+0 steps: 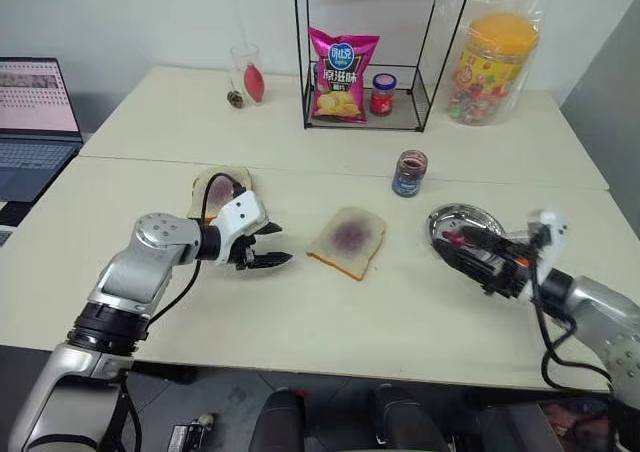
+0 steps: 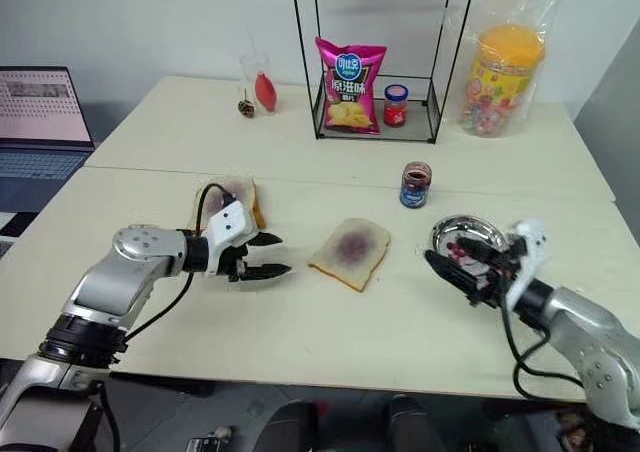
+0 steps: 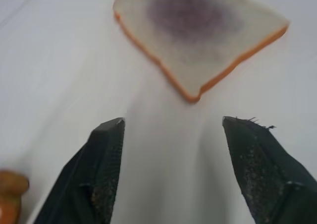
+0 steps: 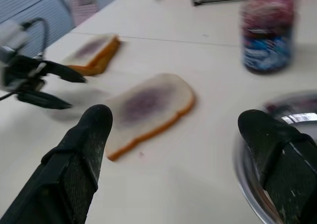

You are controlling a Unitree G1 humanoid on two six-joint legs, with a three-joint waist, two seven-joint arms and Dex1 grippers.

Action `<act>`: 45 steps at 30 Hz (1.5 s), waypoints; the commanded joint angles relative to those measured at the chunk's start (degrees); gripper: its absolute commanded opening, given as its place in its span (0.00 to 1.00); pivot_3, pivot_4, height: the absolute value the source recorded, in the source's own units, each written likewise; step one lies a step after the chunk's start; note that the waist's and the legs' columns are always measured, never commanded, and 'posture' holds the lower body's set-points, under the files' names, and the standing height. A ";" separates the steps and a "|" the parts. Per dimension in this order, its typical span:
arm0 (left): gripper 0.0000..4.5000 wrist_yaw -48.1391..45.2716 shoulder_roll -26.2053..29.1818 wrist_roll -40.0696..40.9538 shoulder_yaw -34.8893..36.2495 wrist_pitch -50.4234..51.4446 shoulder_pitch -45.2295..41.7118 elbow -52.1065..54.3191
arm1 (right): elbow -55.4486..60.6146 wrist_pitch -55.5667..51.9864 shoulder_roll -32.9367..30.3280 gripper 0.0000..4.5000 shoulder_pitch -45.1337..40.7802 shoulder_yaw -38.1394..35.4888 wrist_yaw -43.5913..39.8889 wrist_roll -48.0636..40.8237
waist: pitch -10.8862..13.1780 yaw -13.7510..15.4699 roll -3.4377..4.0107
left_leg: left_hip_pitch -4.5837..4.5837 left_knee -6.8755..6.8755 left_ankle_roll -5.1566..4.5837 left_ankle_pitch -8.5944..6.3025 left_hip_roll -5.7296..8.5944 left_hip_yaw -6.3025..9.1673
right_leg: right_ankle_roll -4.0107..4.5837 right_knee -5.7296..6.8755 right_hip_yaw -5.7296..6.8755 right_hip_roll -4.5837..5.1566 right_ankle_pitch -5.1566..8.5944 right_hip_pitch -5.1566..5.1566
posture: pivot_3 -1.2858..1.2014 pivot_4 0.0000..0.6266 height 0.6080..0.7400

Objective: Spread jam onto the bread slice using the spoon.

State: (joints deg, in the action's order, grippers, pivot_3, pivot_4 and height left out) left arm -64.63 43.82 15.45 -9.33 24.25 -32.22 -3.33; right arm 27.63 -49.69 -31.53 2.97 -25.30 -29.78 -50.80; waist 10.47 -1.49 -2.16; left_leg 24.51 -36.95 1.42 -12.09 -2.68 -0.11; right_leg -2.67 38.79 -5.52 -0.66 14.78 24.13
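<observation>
The pale cream surface [image 1: 300, 142] is two tables pushed together, with a seam running across between them. At its far edge stands a black wire shelf rack [image 1: 366, 52], holding on its bottom tier a pink crisp bag [image 1: 341, 75] and a small blue-lidded jar with a red label [image 1: 382, 94]. Toward the far right corner sits a large clear plastic tub with an orange lid [image 1: 491, 64], full of coloured sweets and wrapped in a clear bag. An open laptop [image 1: 35, 122] sits off the left edge. A clear glass holding something red [image 1: 247, 74] stands left of the rack.

Nearer the middle, a thicker pile of white bread slices with a purple smear on top [image 1: 218, 189] lies just behind the left claw [image 1: 267, 245]. That claw hangs over the surface with its two black fingers spread and nothing between them, pointing at the single square white bread slice with tan crust [image 1: 346, 242], which lies flat, near the claw but apart from it. The dark purple jam [image 1: 349, 235] is a smear at the slice's centre. Beyond the slice stands a small blue-labelled glass jar of dark spread [image 1: 409, 172].

Near the right edge sits a round steel dish [image 2: 470, 234]. The right claw [image 2: 458, 270] hovers at the dish's near rim, fingers wide apart and empty. Something red lies in the dish, too unclear to name.
</observation>
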 commanded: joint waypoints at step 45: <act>1.00 -4.58 -7.68 6.82 -1.27 5.24 -11.87 7.19 | -43.62 12.68 13.04 0.02 -27.20 -9.64 17.59 -4.70 | -0.03 -3.27 0.40 | -0.31 0.07 -0.03 0.01 -0.01 0.00 | -0.02 0.14 -0.23 -0.21 -0.05 -0.11 | 0.52 0.24 1.00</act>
State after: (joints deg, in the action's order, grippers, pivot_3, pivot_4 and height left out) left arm -69.22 35.87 22.37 -11.87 30.61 -43.44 3.62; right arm -17.53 -37.35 -18.02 -24.08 -33.80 -12.29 -55.31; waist 10.44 -4.75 -1.76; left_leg 24.19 -36.89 1.40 -12.08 -2.69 -0.11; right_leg -2.70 38.93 -5.75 -0.86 14.73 24.01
